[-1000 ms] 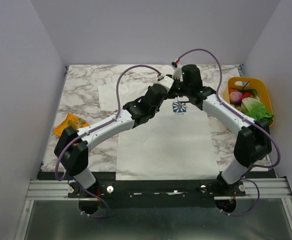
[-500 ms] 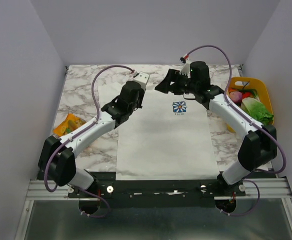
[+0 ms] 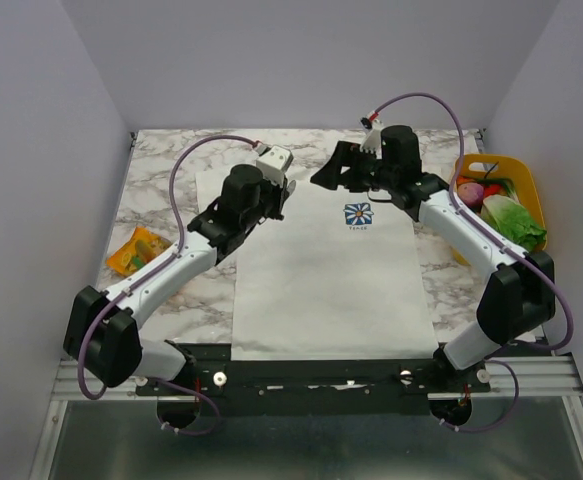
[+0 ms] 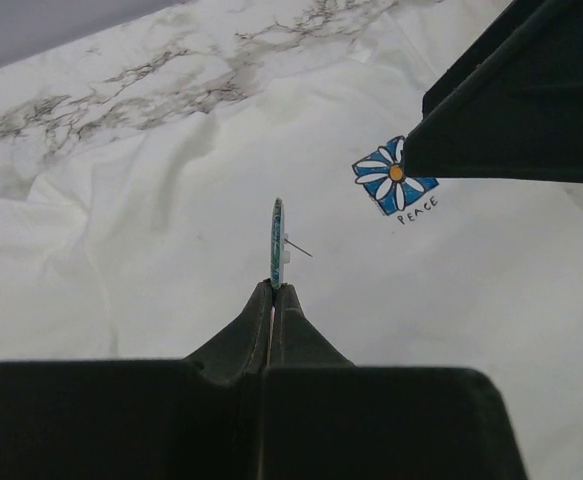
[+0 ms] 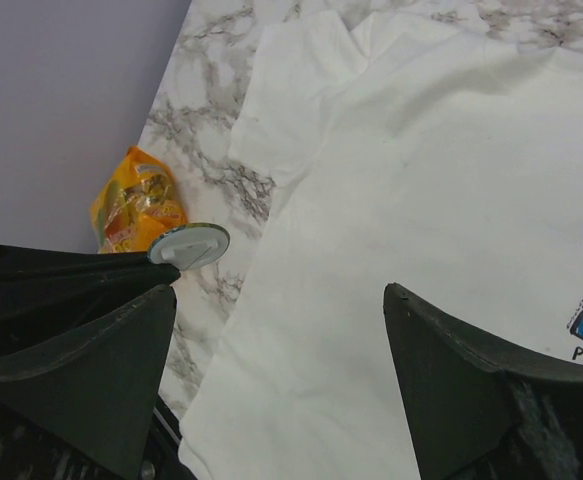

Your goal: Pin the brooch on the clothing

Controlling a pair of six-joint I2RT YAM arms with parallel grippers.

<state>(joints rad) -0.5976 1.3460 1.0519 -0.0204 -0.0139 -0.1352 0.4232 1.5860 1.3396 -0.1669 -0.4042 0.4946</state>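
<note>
Brooch [image 4: 277, 243] sits edge-on at the tips of your left gripper [image 4: 274, 290]. The fingers are pressed together on its lower rim and the pin pokes out sideways. You're holding it up over the shirt [image 4: 151, 210], on the upper chest, to the left of the print [image 4: 396, 175]. Your right gripper [image 5: 279, 292] is spread wide with nothing between its fingers, near the left one and above the same stretch of cloth. Further out, a packet [image 3: 136, 250] lies on the table [image 3: 161, 170] by the left edge, and a basket [image 3: 501, 165] sits at the right.
</note>
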